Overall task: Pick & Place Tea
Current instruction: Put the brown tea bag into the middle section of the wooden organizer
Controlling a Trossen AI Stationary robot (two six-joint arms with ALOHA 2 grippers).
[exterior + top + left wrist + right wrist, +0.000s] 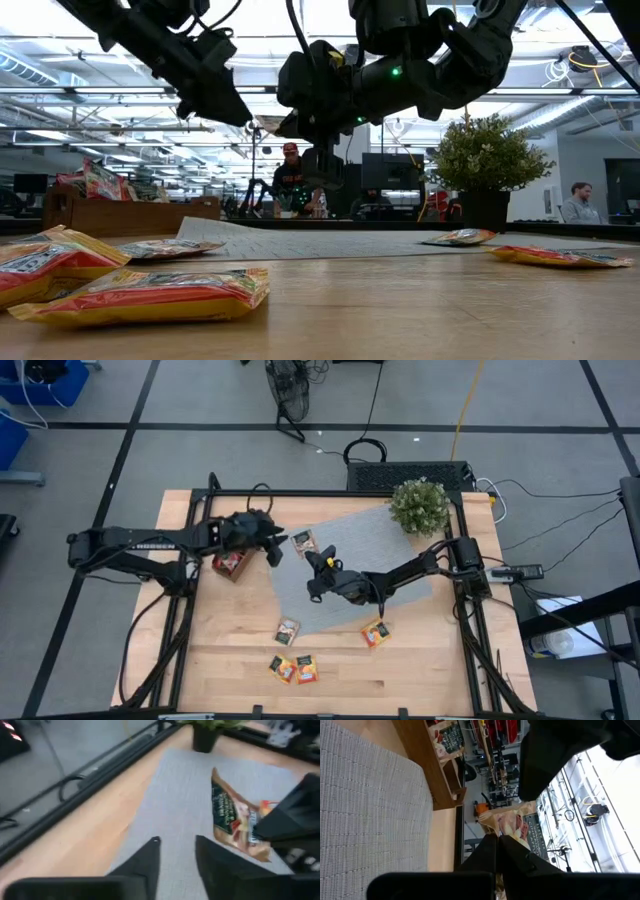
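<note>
High: left gripper (pixel 275 547) hovers at the grey woven mat's (pixel 400 530) edge, fingers apart, empty; a flat square green-labelled tea sachet (pixel 303 542) is held up just beside it, tilted over the mat. Right gripper (pixel 314 575) pressed shut above the mat.
Low: orange-red sachets (pixel 150 292) flat on the wooden table (pixel 420 310).
Left wrist: sachet (pixel 235 817) beyond the spread fingers (pixel 145 862), long axis pointing away.

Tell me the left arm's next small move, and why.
Probably ease the left gripper forward until its open jaws straddle the sachet's near edge. The sachet sits just ahead of them over the mat, and the right gripper seems shut on its far end.
</note>
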